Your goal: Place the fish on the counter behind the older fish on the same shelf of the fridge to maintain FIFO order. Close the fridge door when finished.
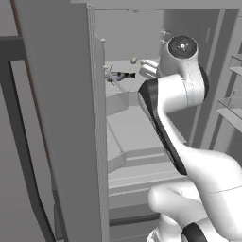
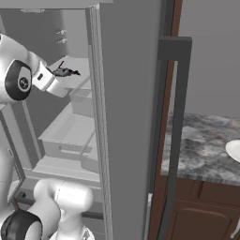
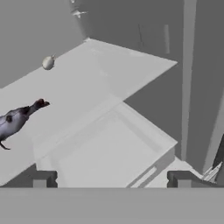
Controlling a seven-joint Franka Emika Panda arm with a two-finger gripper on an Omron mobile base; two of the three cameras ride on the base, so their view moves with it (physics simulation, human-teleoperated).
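Older fish [image 3: 16, 121]: a small dark, blackish-blue fish lying at the left edge of the hand view. It rests on the shelf with its dark tail end pointing toward the shelf's middle. In the left base view it is a dark shape deep inside the fridge, just left of the robot's hand.
Small pale round item [image 3: 48, 62]: on the same shelf, farther back near the rear wall and apart from the fish. It is too small to identify.
Shelf [image 3: 94, 83]: a flat pale grey slab spanning the fridge interior. Its front edge sits above the drawer.
Drawer [image 3: 109, 151]: a boxy grey drawer below and in front of the shelf, with the fingertips directly over it.
Gripper [image 3: 111, 180]: the jaws are spread wide with nothing between them. It is raised over the drawer, to the right of the older fish and not touching it.
Fridge [image 2: 126, 117]: a tall grey fridge with its door swung open toward the camera. A long dark bar handle [image 2: 174, 136] runs down the door's right side.
Counter [image 2: 201, 140]: a grey marbled top over dark brown cabinets, to the right of the fridge.
White plate [image 2: 234, 150]: on the counter at the far right edge, with part of its rim visible.
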